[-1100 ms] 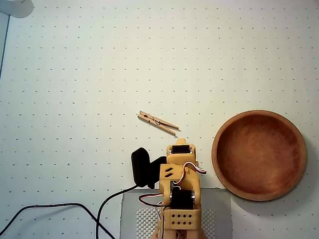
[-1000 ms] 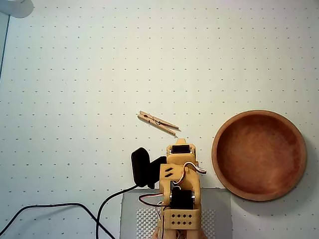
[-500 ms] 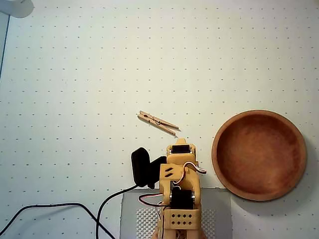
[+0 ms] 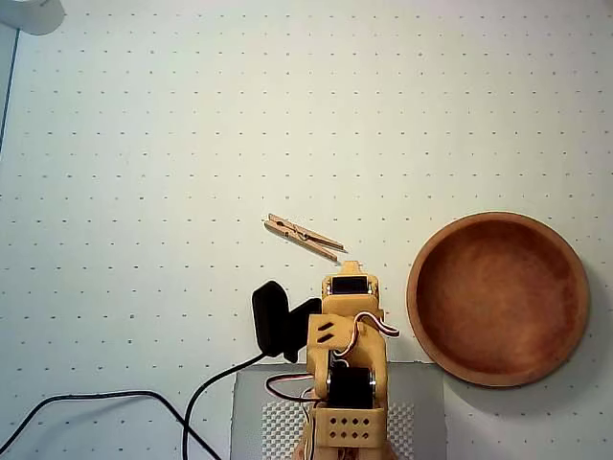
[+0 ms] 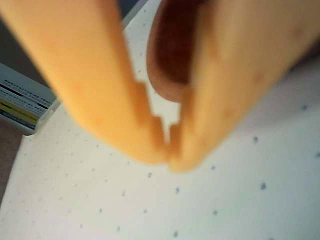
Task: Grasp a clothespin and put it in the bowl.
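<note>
In the overhead view the light-tan wooden clothespin [image 4: 304, 236] lies flat on the dotted white table, slanting down to the right. The reddish-brown wooden bowl [image 4: 419, 287] sits empty to its lower right. My orange arm is folded at the bottom centre, and my gripper [image 4: 351, 267] points up the picture, its tip just below the clothespin's right end and not touching it. In the wrist view my gripper [image 5: 170, 154] is blurred and close. Its two orange fingertips [image 5: 145, 135] meet with nothing between them. A slice of the bowl [image 5: 170, 60] shows behind them.
A black block [image 4: 278, 321] sits on the arm's left, with a black cable [image 4: 115, 396] trailing to the lower left. The arm stands on a grey base plate [image 4: 426, 407]. A white object [image 4: 29, 14] sits at the top left corner. A striped box [image 5: 20, 105] lies at the table's edge.
The arm has edged slightly up the overhead picture, its tip a little nearer the clothespin. Clothespin and bowl have not moved.
</note>
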Controlling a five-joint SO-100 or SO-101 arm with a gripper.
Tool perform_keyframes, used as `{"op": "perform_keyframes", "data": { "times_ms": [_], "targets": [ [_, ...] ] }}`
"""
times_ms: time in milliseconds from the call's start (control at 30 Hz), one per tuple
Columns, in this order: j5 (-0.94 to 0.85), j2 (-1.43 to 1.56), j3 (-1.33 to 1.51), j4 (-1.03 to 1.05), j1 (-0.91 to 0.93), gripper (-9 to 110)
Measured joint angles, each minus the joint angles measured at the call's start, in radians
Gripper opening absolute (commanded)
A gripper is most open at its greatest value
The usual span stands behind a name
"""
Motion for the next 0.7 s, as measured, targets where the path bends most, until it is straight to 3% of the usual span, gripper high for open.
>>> {"op": "perform_keyframes", "data": {
  "times_ms": [300,700],
  "targets": [
    [-0.247,-0.040,-0.515,0.204,-0.003,-3],
    [-0.678,-0.652,-1.114,0.396,-0.003,-3]
  ]
}}
